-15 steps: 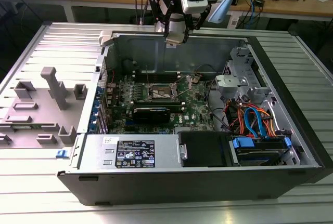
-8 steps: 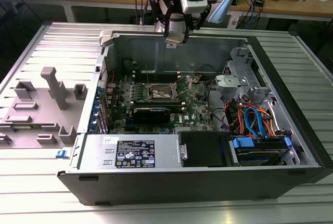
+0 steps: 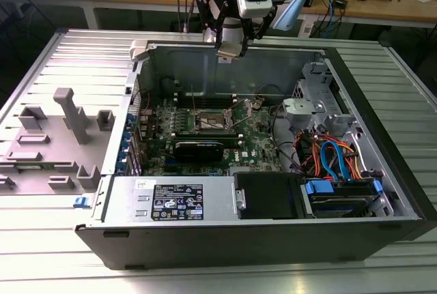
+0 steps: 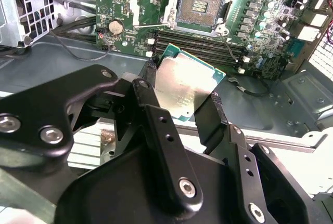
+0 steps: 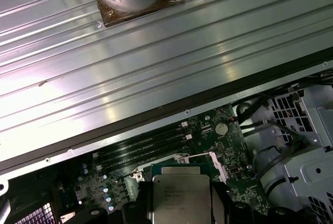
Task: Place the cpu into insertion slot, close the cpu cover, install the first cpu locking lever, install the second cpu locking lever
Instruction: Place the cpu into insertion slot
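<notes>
My gripper hangs over the back wall of the open computer case and is shut on the cpu. In the second wrist view the cpu, a small square chip with a silver top and green edge, sits tilted between the two black fingers. Beyond it on the green motherboard lies the insertion slot, open, with its dark pin field bare. The cpu cover stands swung open beside it. In the first wrist view the cpu hides most of the slot.
Long black memory slots run between the held chip and the socket. A black graphics card, the power supply box and a drive cage with coloured cables fill the case's front. Grey plastic fixtures stand at the exterior view's left.
</notes>
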### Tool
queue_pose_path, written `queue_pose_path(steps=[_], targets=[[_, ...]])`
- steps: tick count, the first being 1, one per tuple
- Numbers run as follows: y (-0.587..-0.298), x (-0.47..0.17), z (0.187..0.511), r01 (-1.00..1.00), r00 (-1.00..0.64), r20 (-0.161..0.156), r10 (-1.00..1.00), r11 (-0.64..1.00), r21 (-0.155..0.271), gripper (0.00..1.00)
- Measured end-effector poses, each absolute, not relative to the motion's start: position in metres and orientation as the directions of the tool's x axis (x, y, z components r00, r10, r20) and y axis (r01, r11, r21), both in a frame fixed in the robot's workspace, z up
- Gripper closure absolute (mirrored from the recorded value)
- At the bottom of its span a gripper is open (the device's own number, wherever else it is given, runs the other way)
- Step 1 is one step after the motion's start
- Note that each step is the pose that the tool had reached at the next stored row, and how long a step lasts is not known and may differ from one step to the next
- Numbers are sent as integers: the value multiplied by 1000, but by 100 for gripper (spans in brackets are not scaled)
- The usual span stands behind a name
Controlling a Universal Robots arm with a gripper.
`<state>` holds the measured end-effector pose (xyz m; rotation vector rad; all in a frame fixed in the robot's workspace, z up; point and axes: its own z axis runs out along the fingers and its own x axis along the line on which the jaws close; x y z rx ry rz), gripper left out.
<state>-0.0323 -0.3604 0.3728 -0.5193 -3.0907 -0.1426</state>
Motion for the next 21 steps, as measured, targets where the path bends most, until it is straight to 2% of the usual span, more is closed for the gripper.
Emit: queue_pose_path(steps=[21], targets=[[-362, -32, 373, 380, -925, 19, 380, 921, 89, 46]])
